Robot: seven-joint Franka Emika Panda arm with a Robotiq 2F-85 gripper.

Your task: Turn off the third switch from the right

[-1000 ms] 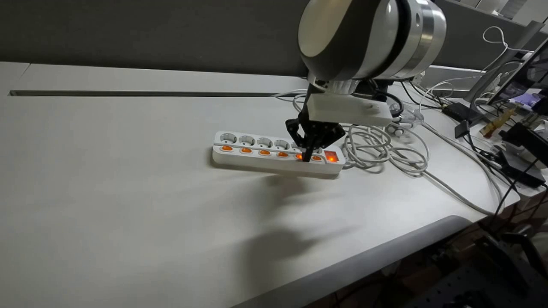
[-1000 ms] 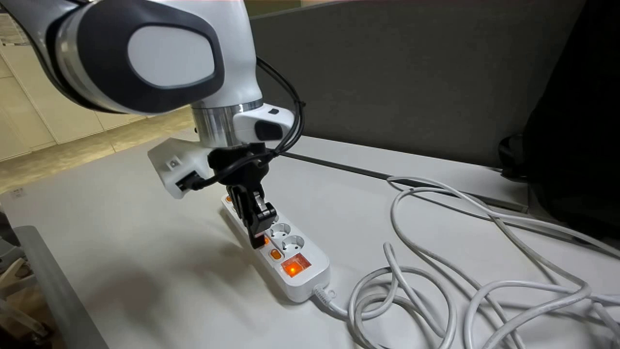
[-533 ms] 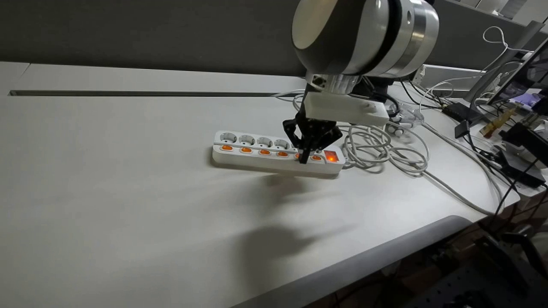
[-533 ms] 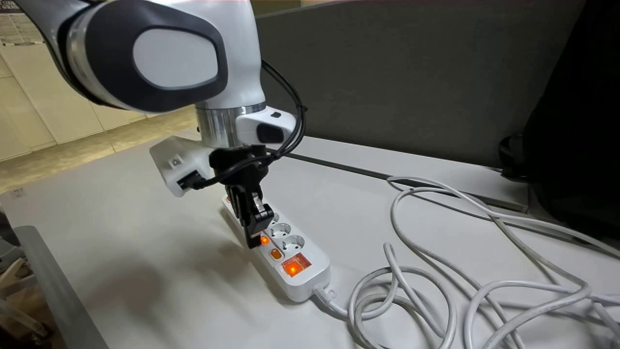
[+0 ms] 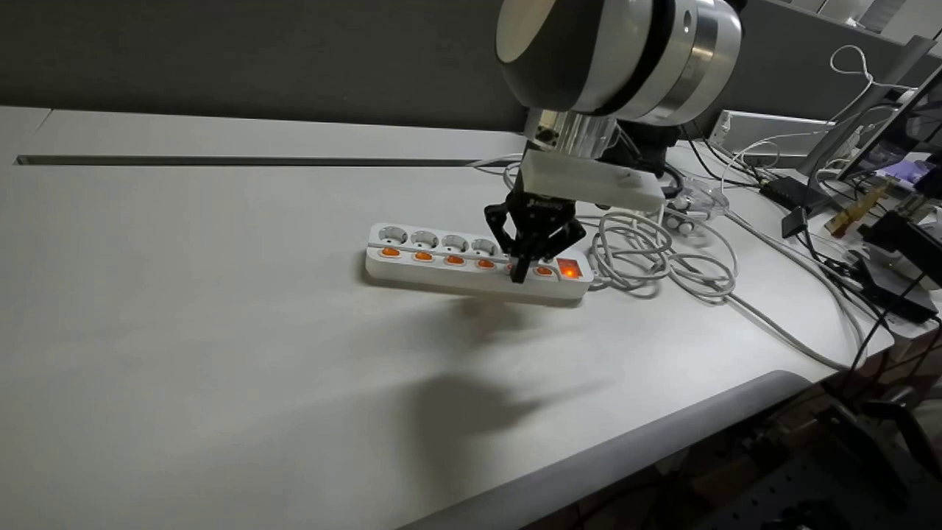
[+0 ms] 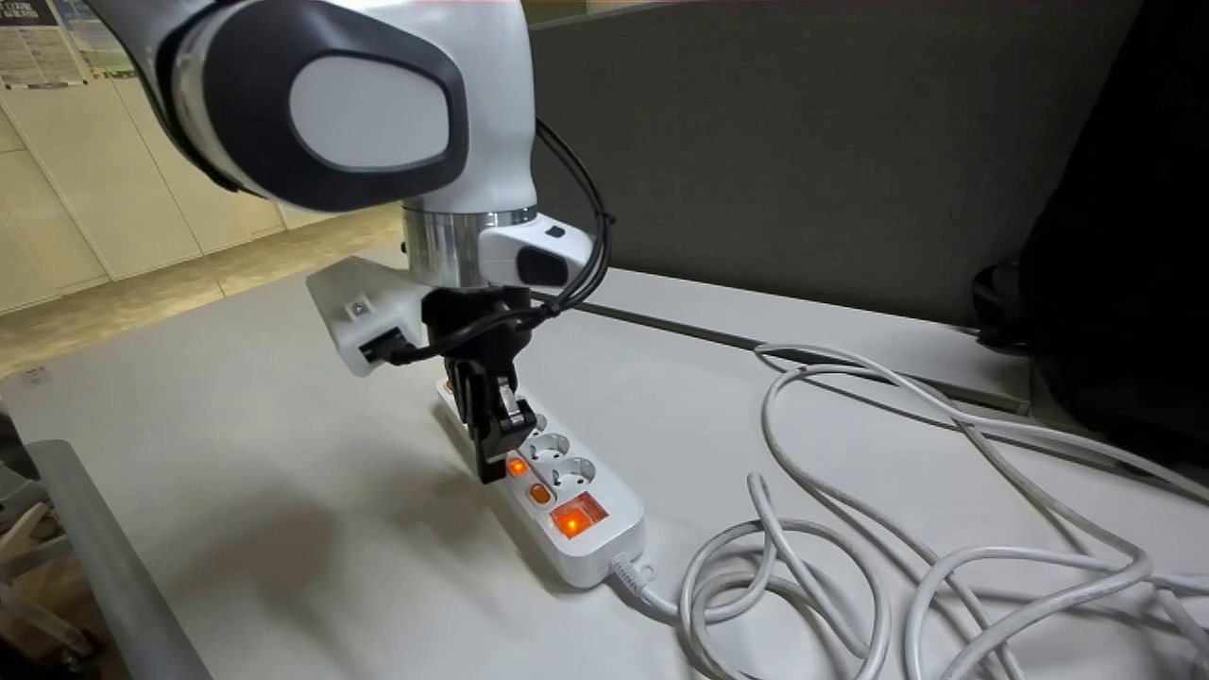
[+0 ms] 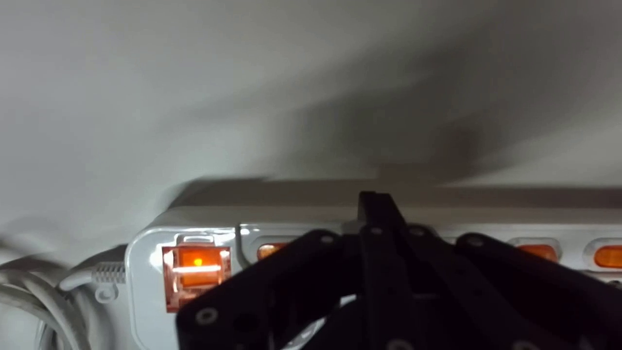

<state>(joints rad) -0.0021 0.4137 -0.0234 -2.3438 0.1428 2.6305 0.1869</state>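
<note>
Third switch (image 6: 518,467) from corded end of strip (image 6: 621,518), big switch (image 6: 578,518) counted, glowed orange. Gripper (image 6: 491,470) had tips together at strip's switch-side edge, just beside third switch; contact couldn't be told. Cord (image 6: 704,612) lay looped beyond strip's end.

place: office-like | grey partition (image 5: 257,59) | slotted white desk (image 5: 184,294) | monitor (image 5: 912,126) | wall posters (image 6: 38,55)

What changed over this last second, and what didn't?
In an exterior view, the white-and-black arm and its shut black pincer edged left along the long white power strip, which may have shifted slightly. More of the small glowing orange rocker switch now shows in an exterior view. Nothing was grasped or released. That switch and the larger red-orange switch stayed lit; the coiled white cable stayed put.
</note>
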